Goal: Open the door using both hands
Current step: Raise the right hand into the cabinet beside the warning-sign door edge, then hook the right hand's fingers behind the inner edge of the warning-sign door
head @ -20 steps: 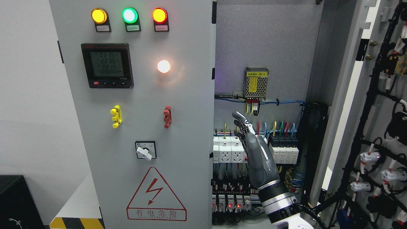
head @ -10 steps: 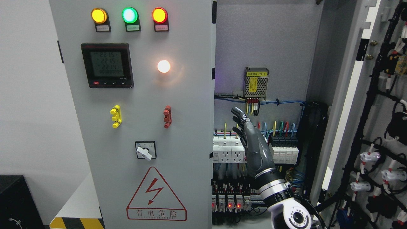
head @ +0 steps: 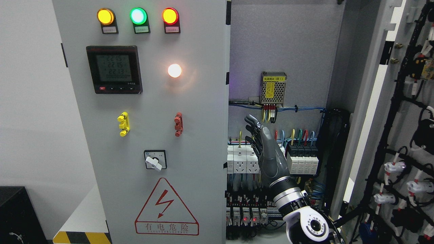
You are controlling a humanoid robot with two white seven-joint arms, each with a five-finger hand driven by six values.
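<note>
One door point(head: 142, 135) left shut, right door point(head: 369, 101) swung wide; right hand point(head: 266, 149) raised, fingers loosely spread, empty; next, hooking that edge.

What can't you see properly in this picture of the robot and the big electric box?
- Left hand: out of the head view.
- Right hand: palm side faces away.
- Breakers: partly behind that hand.
- Lamp labels: print too small.
- Open door: cut by the right edge.
</note>
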